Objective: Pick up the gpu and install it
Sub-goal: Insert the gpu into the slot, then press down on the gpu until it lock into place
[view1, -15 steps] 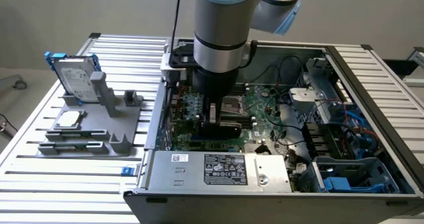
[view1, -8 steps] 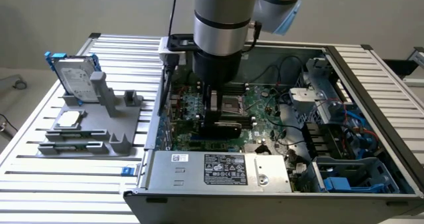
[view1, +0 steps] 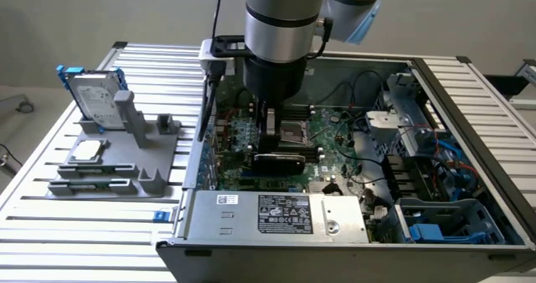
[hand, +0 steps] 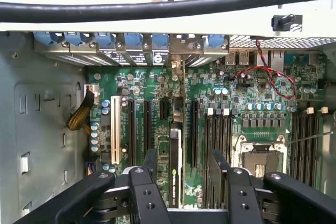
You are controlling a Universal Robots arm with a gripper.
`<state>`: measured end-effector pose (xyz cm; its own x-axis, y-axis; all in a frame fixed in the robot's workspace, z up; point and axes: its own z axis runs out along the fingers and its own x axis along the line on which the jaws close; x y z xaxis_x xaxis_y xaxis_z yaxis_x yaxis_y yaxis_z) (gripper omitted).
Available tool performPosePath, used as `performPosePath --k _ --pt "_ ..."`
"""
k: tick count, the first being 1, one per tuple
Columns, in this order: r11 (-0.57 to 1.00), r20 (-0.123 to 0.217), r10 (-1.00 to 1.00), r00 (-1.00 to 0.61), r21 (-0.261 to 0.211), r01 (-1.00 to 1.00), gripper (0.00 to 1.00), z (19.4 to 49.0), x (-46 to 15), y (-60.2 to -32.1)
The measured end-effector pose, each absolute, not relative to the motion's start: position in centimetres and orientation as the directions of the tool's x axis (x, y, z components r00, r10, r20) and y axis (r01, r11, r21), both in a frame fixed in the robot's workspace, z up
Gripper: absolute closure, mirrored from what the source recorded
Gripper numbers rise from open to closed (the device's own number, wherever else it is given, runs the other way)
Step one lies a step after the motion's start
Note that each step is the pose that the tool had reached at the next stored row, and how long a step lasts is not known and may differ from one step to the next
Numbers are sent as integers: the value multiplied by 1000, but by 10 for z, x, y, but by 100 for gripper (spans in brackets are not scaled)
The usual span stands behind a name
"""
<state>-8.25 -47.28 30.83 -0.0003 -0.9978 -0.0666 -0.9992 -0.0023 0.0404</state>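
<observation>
Inside the open computer case (view1: 335, 261), the gpu (hand: 175, 167) stands on edge in a motherboard slot. It looks seated, so the install seems all but done. The end effector (hand: 184, 160) straddles it with jaws wide, fingers (hand: 149, 162) clear of the card on both sides. Neighbouring expansion slots (hand: 139, 129) and memory slots (hand: 220, 135) crowd it closely. A hard drive (view1: 96, 95) sits outside on the tabletop (view1: 84, 233).

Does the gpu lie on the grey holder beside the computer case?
No, the gpu stands on edge inside the computer case, between the fingers of the open gripper.
</observation>
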Motion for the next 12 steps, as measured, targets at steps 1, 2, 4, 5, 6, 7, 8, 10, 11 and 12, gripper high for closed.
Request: performPosePath --k 1,2,4,5,6,7,8,10,11,12 --pt "-2 -67 -998 0 40 -999 47 308 -83 -473" --pt "-2 -67 -998 0 40 -999 47 308 -83 -473" --pt "-2 -67 -998 0 40 -999 49 308 -83 -473" --pt "-2 -67 -998 0 40 -999 56 308 -83 -473" --pt "-2 -67 -998 0 40 -999 62 308 -83 -473" --pt "-2 -66 -998 0 40 -999 69 308 -83 -473" --pt "-2 -67 -998 0 40 -999 69 308 -83 -473" --pt "-2 -67 -998 0 40 -999 80 308 -83 -473" --pt "-2 -67 -998 0 40 -999 80 308 -83 -473" --pt "-2 -67 -998 0 40 -999 86 308 -83 -473"
